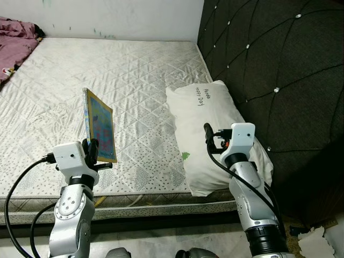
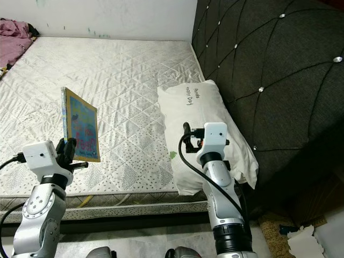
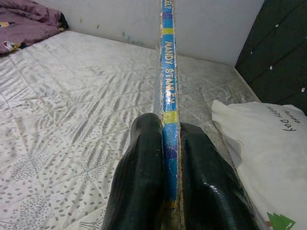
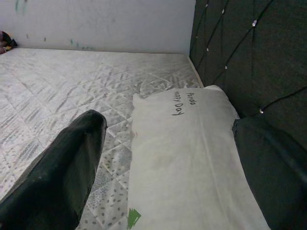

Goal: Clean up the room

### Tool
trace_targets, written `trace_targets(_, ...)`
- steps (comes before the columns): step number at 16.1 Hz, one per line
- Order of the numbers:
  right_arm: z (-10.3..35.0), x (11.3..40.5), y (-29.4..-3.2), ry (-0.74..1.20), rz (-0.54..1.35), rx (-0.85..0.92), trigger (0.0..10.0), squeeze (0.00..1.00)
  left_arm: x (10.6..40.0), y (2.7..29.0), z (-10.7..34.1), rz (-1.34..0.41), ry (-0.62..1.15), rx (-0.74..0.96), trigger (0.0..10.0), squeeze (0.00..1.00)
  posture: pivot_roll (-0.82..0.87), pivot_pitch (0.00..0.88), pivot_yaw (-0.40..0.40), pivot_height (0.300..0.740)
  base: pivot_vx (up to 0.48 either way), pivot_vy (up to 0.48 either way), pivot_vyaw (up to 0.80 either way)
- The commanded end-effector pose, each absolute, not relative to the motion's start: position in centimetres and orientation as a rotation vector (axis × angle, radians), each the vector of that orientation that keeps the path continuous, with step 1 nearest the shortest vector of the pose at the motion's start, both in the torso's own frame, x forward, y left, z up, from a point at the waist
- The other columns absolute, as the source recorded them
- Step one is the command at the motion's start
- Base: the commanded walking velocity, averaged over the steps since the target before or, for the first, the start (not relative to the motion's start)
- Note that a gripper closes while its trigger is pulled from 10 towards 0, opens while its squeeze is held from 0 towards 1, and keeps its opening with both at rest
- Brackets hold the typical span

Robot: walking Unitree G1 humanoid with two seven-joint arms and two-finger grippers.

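Observation:
My left gripper is shut on the lower edge of a thin picture book, held upright over the front part of the mattress. The book has a blue cover with a yellow border; in the left wrist view its spine stands between the two black fingers. My right gripper is open, hovering over the near end of a white pillow with handwriting on it. The pillow lies on the bed's right side, against the headboard.
A dark tufted headboard rises along the bed's right side. A pink blanket is bunched at the far left corner by the white wall. Torn white paper lies on the floor at lower right.

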State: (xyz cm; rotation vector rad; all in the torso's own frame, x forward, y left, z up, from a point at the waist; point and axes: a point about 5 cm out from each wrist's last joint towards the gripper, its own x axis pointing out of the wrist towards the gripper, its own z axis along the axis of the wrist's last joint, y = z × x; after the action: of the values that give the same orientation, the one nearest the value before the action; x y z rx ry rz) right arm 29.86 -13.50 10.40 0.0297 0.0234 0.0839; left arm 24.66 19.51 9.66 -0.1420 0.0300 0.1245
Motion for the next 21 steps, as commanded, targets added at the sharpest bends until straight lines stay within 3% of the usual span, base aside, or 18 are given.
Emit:
trace_targets(1,10.7,30.1,-13.4,0.018,0.089,0.031,10.0,0.0,25.1,19.5,10.7,0.129,-0.018,-0.132,10.0,0.0,-0.04,0.022,-0.043,0.7,0.0,0.0,0.0)
trace_targets(5,10.7,30.2,-13.3,0.02,0.098,0.034,10.0,0.0,25.3,19.5,11.0,0.138,-0.033,-0.122,10.0,0.0,-0.05,0.024,-0.04,0.665,0.0,0.0,0.0)
trace_targets(21,10.6,30.4,-12.0,0.033,0.202,-0.041,10.0,0.0,25.8,20.2,11.5,0.152,-0.063,-0.111,10.0,0.0,-0.05,0.024,-0.05,0.665,0.04,0.0,0.0)
